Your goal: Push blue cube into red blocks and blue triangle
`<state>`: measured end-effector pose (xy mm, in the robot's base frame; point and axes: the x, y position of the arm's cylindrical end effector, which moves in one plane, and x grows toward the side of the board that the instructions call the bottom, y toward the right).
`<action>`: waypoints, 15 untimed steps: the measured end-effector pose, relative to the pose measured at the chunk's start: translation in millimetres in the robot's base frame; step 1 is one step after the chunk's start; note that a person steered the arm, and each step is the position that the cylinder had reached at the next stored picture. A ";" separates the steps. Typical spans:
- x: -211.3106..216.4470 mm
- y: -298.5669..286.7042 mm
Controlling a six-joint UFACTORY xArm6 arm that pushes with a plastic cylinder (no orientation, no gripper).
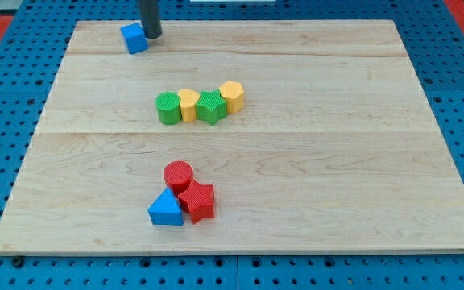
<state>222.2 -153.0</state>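
The blue cube sits near the view's top left of the wooden board. My tip stands right beside the cube, on its right side, touching or nearly touching it. Near the view's bottom, left of centre, a red cylinder, a red star-shaped block and the blue triangle are packed together in one cluster. The cube is far from that cluster, almost the board's full depth away.
A row of blocks lies across the board's middle between the cube and the cluster: a green cylinder, a yellow block, a green star-shaped block and a yellow hexagonal block. A blue pegboard surrounds the board.
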 end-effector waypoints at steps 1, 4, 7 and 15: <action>-8.3 -36.9; 65.5 -89.4; 144.9 -83.7; 295.1 41.6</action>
<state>517.3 -111.4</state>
